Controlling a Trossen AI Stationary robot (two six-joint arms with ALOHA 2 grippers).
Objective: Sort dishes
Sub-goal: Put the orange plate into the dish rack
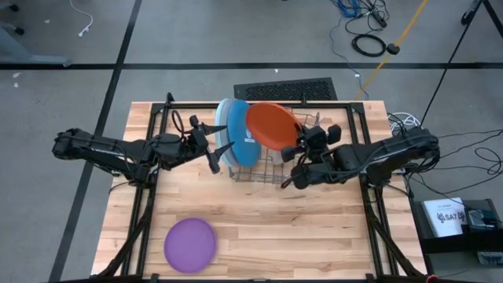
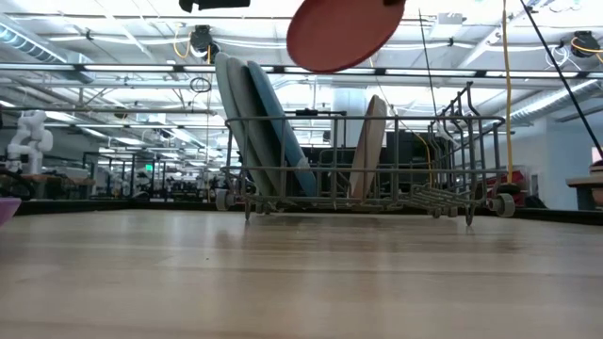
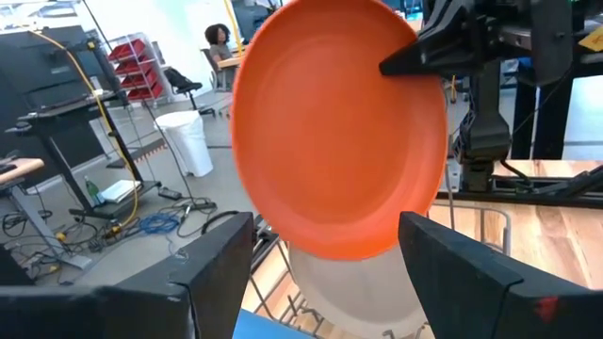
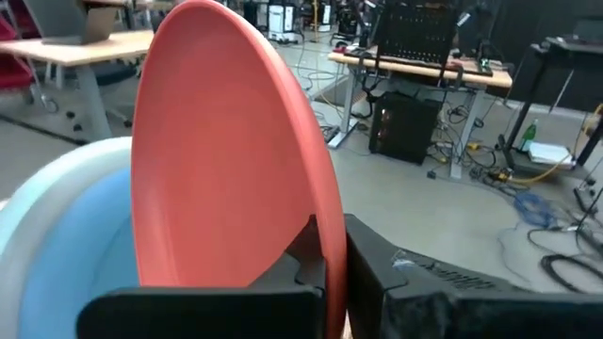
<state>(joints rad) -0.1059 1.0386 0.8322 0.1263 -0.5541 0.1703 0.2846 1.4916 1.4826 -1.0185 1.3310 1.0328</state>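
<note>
gripping the orange plate (image 1: pixel 273 124) by its rim, the right gripper (image 1: pixel 301 146) holds it high above the dish rack (image 1: pixel 271 165), clear of the blue plates (image 1: pixel 240 134). left gripper (image 1: pixel 211 147) waits beside the rack, fingers spread and empty.

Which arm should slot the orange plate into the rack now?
The left, once the right hands the plate over to it. The right gripper is already shut on the orange plate, held above the dish rack. The left gripper is open and empty beside the blue plates.
</note>
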